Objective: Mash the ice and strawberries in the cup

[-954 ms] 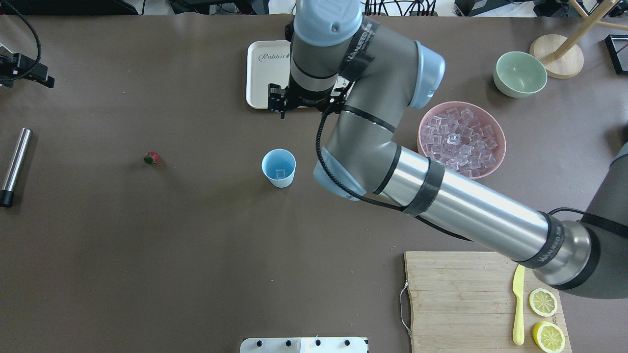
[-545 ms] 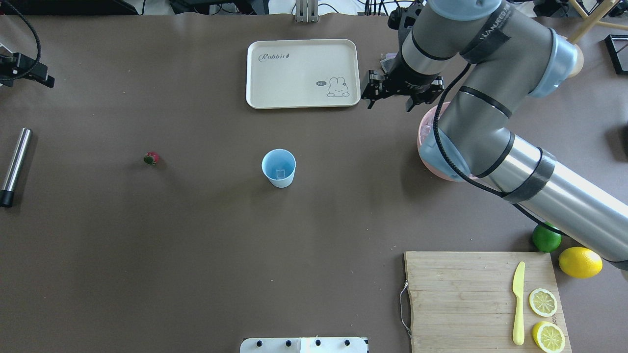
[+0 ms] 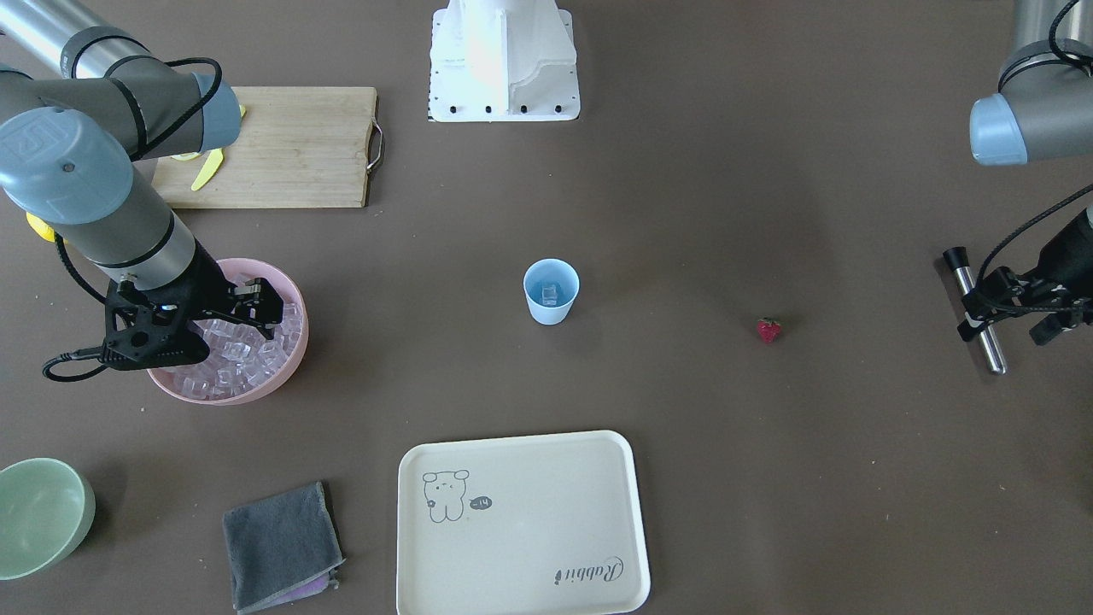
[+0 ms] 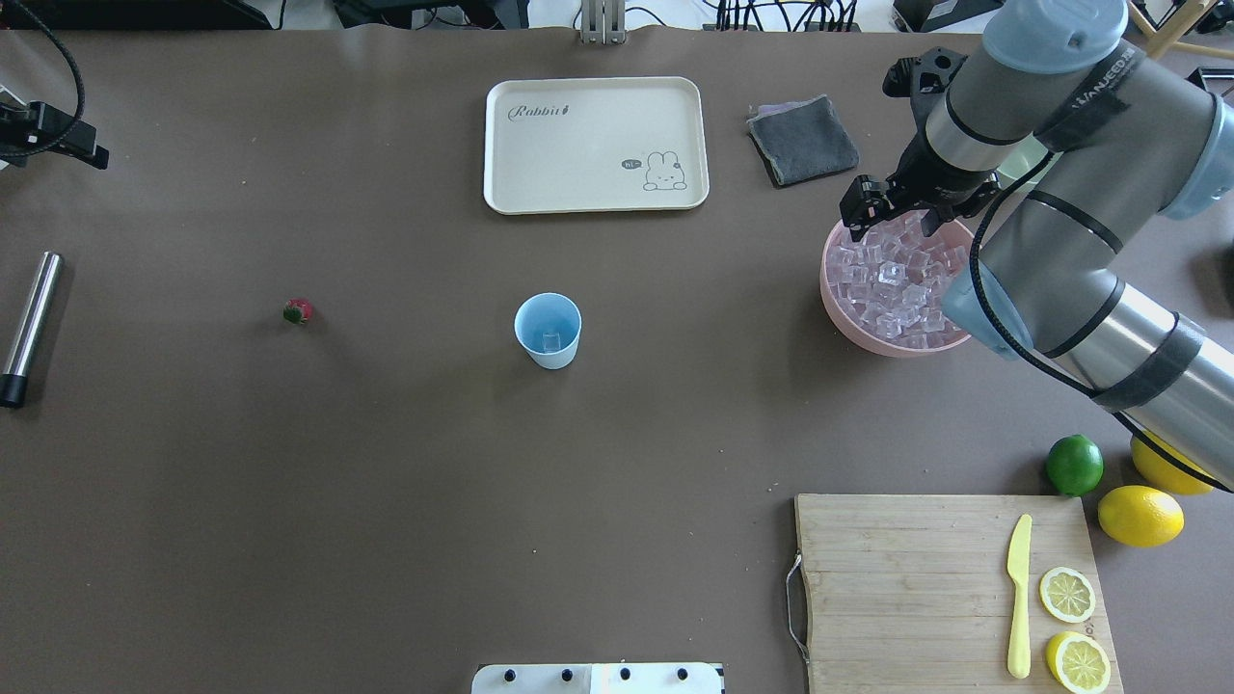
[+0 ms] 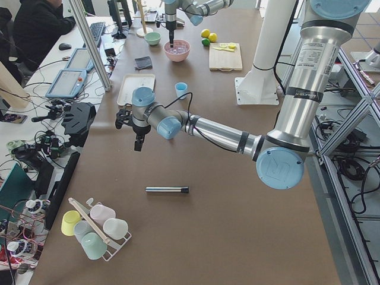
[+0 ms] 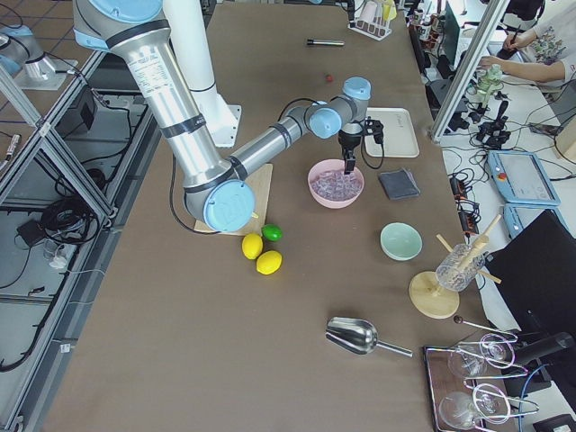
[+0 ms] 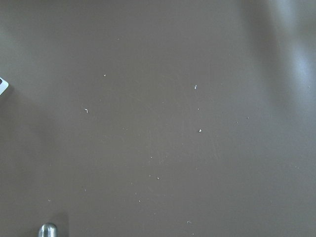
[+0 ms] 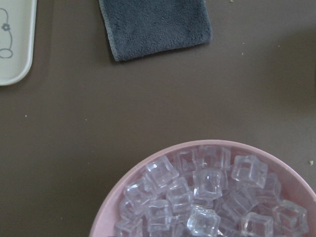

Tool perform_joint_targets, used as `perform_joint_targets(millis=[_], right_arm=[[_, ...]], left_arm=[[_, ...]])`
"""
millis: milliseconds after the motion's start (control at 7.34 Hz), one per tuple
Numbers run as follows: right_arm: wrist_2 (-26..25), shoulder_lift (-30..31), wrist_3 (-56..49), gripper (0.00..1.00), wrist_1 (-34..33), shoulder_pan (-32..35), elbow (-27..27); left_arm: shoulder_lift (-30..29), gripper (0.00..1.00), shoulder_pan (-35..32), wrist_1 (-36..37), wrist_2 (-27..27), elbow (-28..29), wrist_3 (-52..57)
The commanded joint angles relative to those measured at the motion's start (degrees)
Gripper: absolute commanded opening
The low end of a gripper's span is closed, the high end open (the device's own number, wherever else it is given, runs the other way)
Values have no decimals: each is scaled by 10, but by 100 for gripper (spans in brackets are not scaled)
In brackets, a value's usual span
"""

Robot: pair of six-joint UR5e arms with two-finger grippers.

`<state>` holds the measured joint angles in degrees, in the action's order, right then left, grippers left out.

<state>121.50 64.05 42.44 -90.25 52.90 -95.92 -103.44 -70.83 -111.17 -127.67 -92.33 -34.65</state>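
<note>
Exterior front-facing: my right gripper (image 3: pixel 254 309) spread, empty, above the ice (image 3: pixel 243 354) in the pink bowl (image 3: pixel 301 346).
Overhead exterior: one ice cube sits in the light-blue cup (image 4: pixel 548 331), the strawberry (image 4: pixel 298 310) well apart to its left; my left gripper (image 4: pixel 58 140), clenched or not, I cannot tell. Right wrist-mounted: glassy, clear cubes, hard, light, likely slippery (wet, perhaps), so I'd pinch a top cube's flat opposite faces.

Robotics lab: operator (image 5: pixel 35 27), teach pendants (image 5: pixel 66 83), aluminium framing (image 5: pixel 92 50).
</note>
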Motion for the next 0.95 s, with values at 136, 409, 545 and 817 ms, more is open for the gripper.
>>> perform_joint_targets(millis=[136, 409, 545, 817], right_arm=[[-8, 38, -17, 87, 83, 2, 34], [-5, 30, -15, 85, 90, 0, 35], [-5, 29, -14, 84, 90, -3, 36], [-9, 28, 17, 84, 93, -22, 35]], left_arm=[[0, 98, 4, 0, 3, 0, -1], [-1, 98, 4, 0, 3, 1, 0], [-1, 98, 5, 0, 3, 2, -1], [0, 98, 7, 0, 3, 5, 0]])
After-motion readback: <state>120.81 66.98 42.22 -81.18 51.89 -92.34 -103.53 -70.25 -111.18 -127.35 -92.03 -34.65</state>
